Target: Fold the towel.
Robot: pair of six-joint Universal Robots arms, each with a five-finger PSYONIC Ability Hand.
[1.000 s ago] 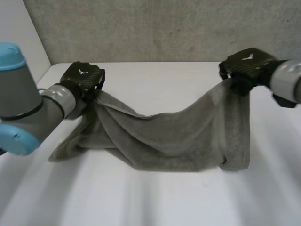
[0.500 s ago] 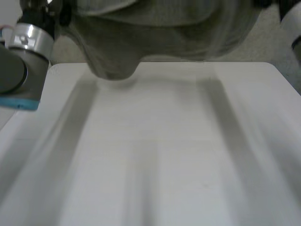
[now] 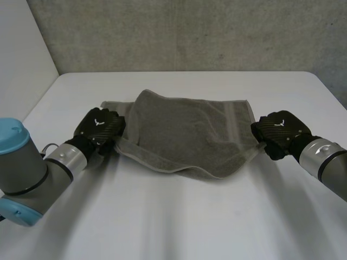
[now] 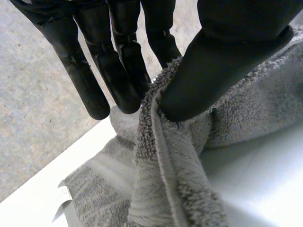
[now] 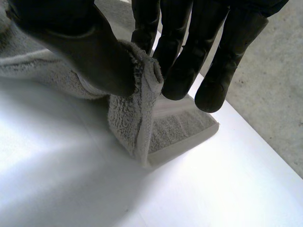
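Left hand (image 3: pixel 102 127) and right hand (image 3: pixel 280 131) each pinch one end of the grey towel (image 3: pixel 184 127) on the white table (image 3: pixel 173 216).
Left thumb (image 4: pixel 236 52) clamps a rolled terry edge against straight black fingers (image 4: pixel 118 71); the right thumb (image 5: pixel 71 42) nips a doubled corner against its own fingers. Towel lies mid-table between the hands, doubled over (upper layer rumpled, rounded at its far left). Pile is looped and coarse; a flat woven hem band (image 3: pixel 234 120) runs near the right end. Near edge sags in a shallow curve. Table surface smooth, matte.
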